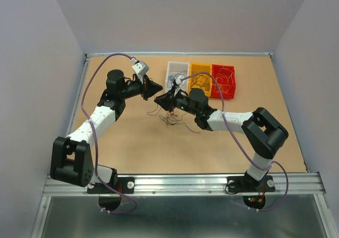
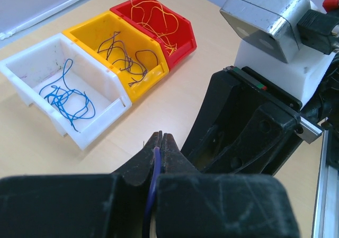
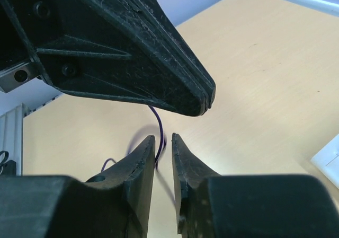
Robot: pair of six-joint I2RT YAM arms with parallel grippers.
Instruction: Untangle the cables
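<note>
My left gripper (image 1: pixel 157 89) (image 2: pixel 161 137) is shut on a thin blue cable (image 2: pixel 154 169) that runs down between its fingers. In the right wrist view that blue cable (image 3: pixel 159 124) hangs from the left gripper's closed fingers (image 3: pixel 159 84) into the narrow gap of my right gripper (image 3: pixel 163 138), whose jaws stand slightly apart around it. The two gripper tips nearly meet above the table, with my right gripper (image 1: pixel 158 98) just below the left. A loose tangle of dark cables (image 1: pixel 170 119) lies on the table under them.
Three bins stand in a row at the back. The white bin (image 2: pixel 100 73) holds blue cables (image 2: pixel 66 97), the yellow bin (image 2: pixel 90 28) dark ones (image 2: pixel 124 58), and the red bin (image 2: pixel 183 42) yellow-orange ones (image 2: pixel 156 18). A metal rail (image 1: pixel 185 182) runs along the near edge.
</note>
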